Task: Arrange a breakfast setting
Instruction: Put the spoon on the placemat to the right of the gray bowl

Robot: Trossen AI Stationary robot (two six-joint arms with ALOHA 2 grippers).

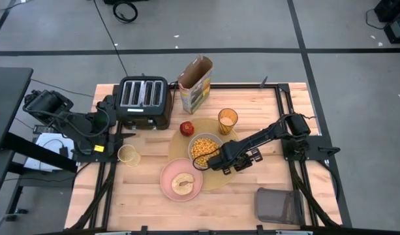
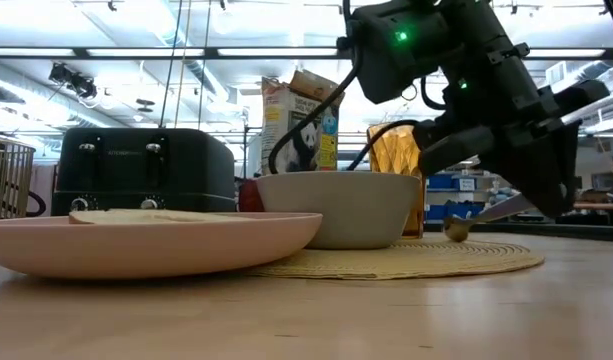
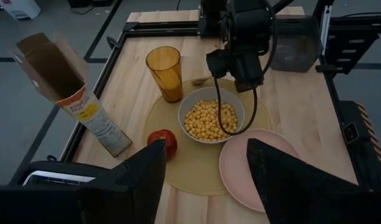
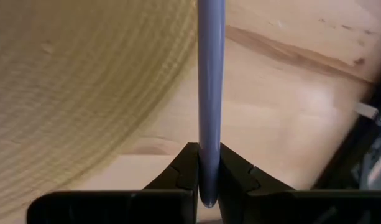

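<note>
Spoon [image 4: 210, 74] bluish handle pinched by right gripper [image 4: 202, 177], bowl tip [image 2: 456, 229] over placemat [image 2: 406, 262]

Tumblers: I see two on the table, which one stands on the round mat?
The taller amber tumbler, beside the cereal bowl; the pale yellowish cup stands on bare wood.

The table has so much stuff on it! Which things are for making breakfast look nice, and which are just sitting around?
For the breakfast setting:
placemat
bowl of cereal
pink plate
amber tumbler
apple
spoon, pinched in the right tool

Just sitting around:
toaster
cereal box
grey plastic bin
small clear cup
</note>
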